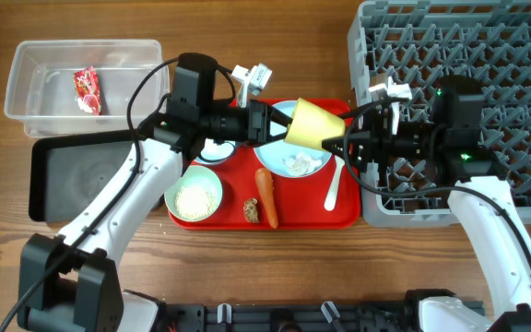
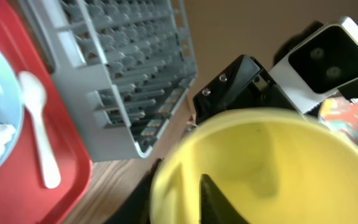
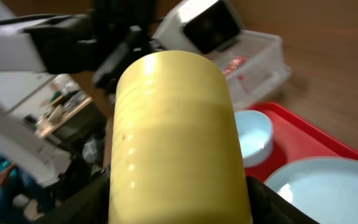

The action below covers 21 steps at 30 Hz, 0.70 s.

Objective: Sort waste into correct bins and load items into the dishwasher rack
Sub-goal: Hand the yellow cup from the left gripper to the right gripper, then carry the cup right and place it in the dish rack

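The yellow cup (image 1: 313, 124) hangs on its side in the air above the upper edge of the red tray (image 1: 302, 210), at the middle of the overhead frame, between the two grippers. Its open mouth faces left. The left gripper (image 1: 282, 120) pinches the cup's rim: the left wrist view shows one black finger (image 2: 213, 199) inside the cup against the wall, with the other outside. The right gripper (image 1: 343, 140) reaches in from the right, and its spread fingers (image 3: 269, 199) flank the narrower base end of the cup; I cannot tell if they are pressing on it.

Below the cup, the pale blue plate (image 1: 270, 152) lies on the tray with the crumpled tissue (image 1: 298, 164) on it. The mint green bowl (image 1: 194, 195), filled with white rice grains, sits at the tray's lower left. The pale blue bowl (image 1: 216, 148) is mostly hidden under the left arm. The carrot (image 1: 265, 195) and the brown lump (image 1: 251, 211) lie side by side near the tray's lower edge, and the white spoon (image 1: 333, 187) lies at its right side.

The grey dishwasher rack (image 1: 524, 55) fills the upper right. The clear tub (image 1: 44, 74) at upper left holds the red-and-white wrapper (image 1: 87, 89); the black tray (image 1: 76, 175) sits just below it.
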Tool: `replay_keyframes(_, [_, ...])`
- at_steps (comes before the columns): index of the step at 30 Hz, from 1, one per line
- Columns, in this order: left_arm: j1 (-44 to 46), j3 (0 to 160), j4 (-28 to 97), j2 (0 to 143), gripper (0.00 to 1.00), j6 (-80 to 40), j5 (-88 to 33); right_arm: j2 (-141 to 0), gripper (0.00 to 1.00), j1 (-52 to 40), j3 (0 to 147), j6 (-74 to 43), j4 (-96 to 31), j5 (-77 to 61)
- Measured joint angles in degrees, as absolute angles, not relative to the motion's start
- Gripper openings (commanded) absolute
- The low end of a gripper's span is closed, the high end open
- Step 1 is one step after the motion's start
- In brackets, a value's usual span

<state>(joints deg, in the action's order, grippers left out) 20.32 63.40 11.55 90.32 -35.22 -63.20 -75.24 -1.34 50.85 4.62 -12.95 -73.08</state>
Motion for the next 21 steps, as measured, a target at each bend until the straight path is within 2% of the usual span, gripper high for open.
replay_keyframes(3, [20.3, 63.4, 14.8, 90.3, 0.34, -34.1, -59.1, -75.2, 0.43, -1.5, 50.9, 2.3, -13.9, -68.2])
replay_keyframes(5, [20.3, 63.4, 18.8, 90.3, 0.41, -32.8, -55.0, -75.3, 0.39, -1.5, 50.9, 0.9, -14.4, -62.7])
replay_keyframes(11, [20.3, 63.5, 28.7, 90.3, 0.41, -29.8, -41.6, -75.2, 0.34, -1.5, 50.9, -1.7, -16.8, -50.7])
replay_keyframes(21, [20.3, 63.5, 33.9, 89.2, 0.41, -26.6, -28.4, -70.9, 0.34, 1.7, 63.2, -4.1, -39.0, -25.3])
